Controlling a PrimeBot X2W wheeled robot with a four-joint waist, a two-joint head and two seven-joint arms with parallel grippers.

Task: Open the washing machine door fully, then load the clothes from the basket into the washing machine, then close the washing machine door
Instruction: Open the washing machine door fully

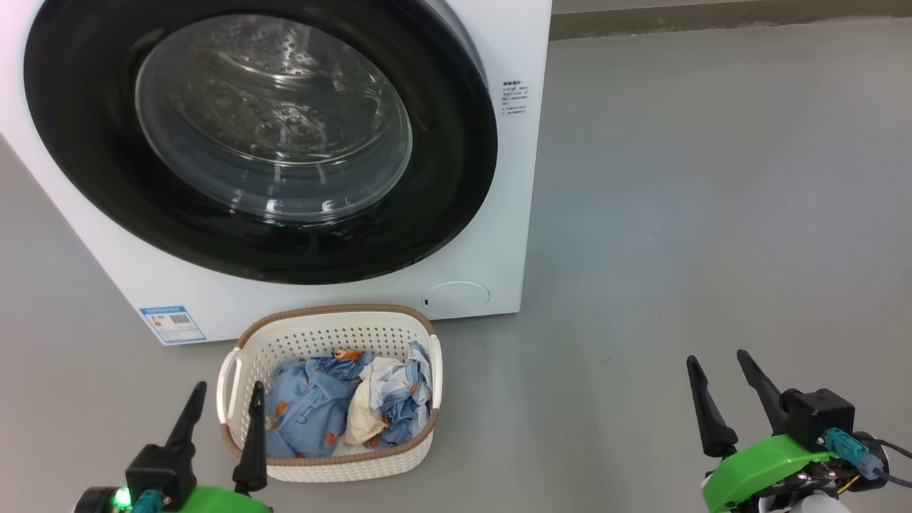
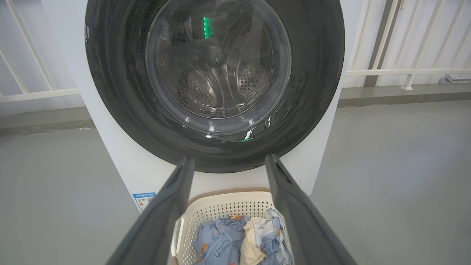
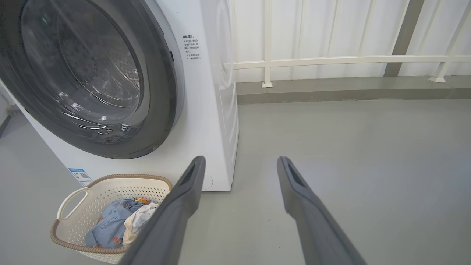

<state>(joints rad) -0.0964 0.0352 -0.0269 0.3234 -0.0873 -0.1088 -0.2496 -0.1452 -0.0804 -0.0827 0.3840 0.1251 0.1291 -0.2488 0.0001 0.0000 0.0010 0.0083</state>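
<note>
Left hand [image 1: 229, 388], spread and empty, sits lower left beside the basket [image 1: 335, 311] of clothes [image 1: 313, 413] at bottom centre; right hand [image 1: 717, 358], equally spread, lower right over grey floor [image 1: 677, 214]. Above, the washing machine door [image 1: 107, 178] stands shut.

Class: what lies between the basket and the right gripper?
Bare grey floor separates the basket from the right gripper, as the head view shows.
</note>
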